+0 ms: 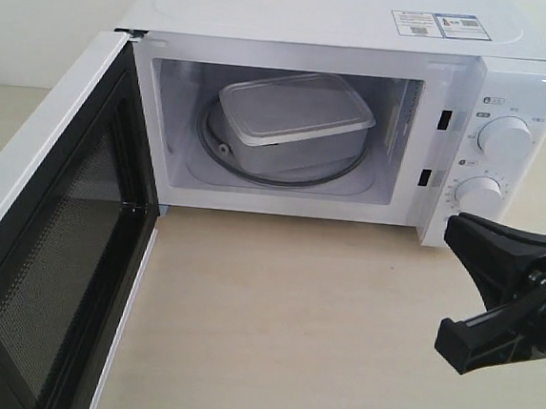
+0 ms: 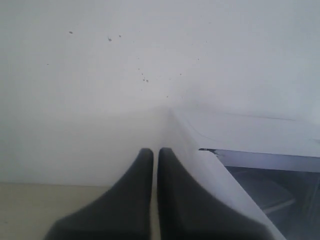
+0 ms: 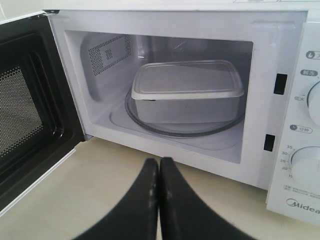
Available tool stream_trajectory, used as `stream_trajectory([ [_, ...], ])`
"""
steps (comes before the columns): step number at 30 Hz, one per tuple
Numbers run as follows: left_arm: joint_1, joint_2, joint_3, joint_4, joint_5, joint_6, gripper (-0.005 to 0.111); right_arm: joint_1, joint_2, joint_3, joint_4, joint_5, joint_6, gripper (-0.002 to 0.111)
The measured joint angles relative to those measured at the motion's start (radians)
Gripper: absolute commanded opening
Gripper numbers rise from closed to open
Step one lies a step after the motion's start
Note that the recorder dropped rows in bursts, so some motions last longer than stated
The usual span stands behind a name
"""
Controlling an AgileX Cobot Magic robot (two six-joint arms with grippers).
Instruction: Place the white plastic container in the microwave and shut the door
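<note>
The white plastic container (image 1: 295, 116) sits with its lid on, on the glass turntable (image 1: 345, 173) inside the microwave (image 1: 318, 17). In the right wrist view the container (image 3: 187, 85) lies well inside the cavity. The door (image 1: 50, 242) stands swung wide open to the left, its mesh window facing inward. My right gripper (image 3: 159, 161) is shut and empty, hovering over the table in front of the cavity; its black body (image 1: 509, 292) shows at the lower right. My left gripper (image 2: 155, 151) is shut and empty, close beside the door's white outer face (image 2: 210, 180). The door hides it in the exterior view.
Two round knobs (image 1: 505, 139) (image 1: 479, 196) sit on the microwave's right panel, just above my right gripper. The beige table (image 1: 291, 321) stretches in front of the cavity. A white wall (image 2: 125, 75) stands behind the microwave.
</note>
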State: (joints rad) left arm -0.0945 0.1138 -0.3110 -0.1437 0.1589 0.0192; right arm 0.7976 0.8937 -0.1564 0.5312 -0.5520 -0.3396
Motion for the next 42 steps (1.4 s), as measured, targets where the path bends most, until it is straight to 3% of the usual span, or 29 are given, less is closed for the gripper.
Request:
stream_trajectory([
  [12, 0.000, 0.022, -0.046, 0.002, -0.144, 0.000, 0.004, 0.000, 0.000, 0.000, 0.000, 0.000, 0.000, 0.000],
  [19, 0.000, 0.033, -0.047, 0.002, -0.106, 0.000, 0.004, 0.000, 0.000, 0.000, 0.000, 0.000, 0.000, 0.000],
  [23, 0.000, 0.096, -0.064, 0.002, 0.055, 0.000, 0.004, 0.000, 0.000, 0.000, 0.004, 0.000, -0.029, 0.000],
  [25, 0.000, 0.162, -0.132, 0.002, 0.157, 0.028, 0.004, 0.000, -0.002, 0.000, 0.043, -0.015, -0.070, 0.000],
  [30, 0.000, 0.436, -0.477, 0.002, 0.509, 0.141, 0.004, 0.000, -0.064, 0.000, 0.324, -0.075, -0.294, 0.000],
  [32, 0.000, 0.544, -0.555, -0.034, 0.626, 0.160, 0.004, 0.000, -0.097, 0.000, 0.391, -0.079, -0.346, 0.000],
  [37, 0.000, 0.753, -0.614, -0.247, 0.827, 0.258, 0.004, 0.000, -0.146, 0.000, 0.440, -0.097, -0.391, 0.000],
  [42, 0.000, 0.846, -0.615, -0.266, 0.939, 0.271, 0.004, 0.000, -0.151, 0.000, 0.475, -0.106, -0.421, 0.000],
])
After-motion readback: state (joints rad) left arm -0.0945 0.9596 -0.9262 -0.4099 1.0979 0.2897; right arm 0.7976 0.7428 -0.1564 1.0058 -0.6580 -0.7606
